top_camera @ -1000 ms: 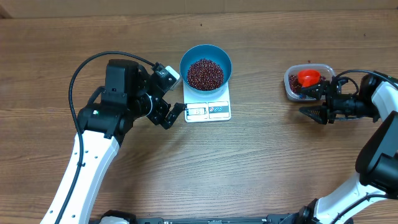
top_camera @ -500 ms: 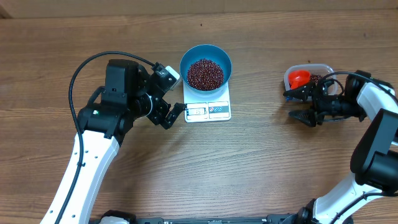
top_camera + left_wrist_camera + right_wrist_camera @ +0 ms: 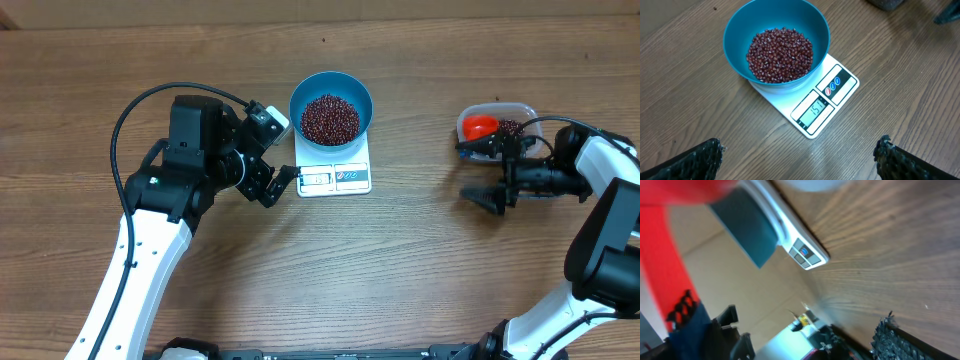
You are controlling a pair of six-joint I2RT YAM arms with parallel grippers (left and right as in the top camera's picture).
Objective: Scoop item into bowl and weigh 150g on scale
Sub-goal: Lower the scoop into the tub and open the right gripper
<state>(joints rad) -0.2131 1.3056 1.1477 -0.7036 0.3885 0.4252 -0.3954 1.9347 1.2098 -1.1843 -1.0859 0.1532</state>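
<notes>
Left gripper point(image 3: 797, 159) spread wide, empty. Just ahead of it the blue bowl point(image 3: 737, 35) of beans point(image 3: 780, 54) sits on the scale point(image 3: 820, 100). Right gripper point(image 3: 478, 172) likewise apart, holding nothing, with the scale well beyond its fingertips.

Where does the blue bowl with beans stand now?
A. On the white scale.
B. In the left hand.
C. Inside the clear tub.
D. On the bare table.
A: the blue bowl rests directly on top of the white scale.
</notes>
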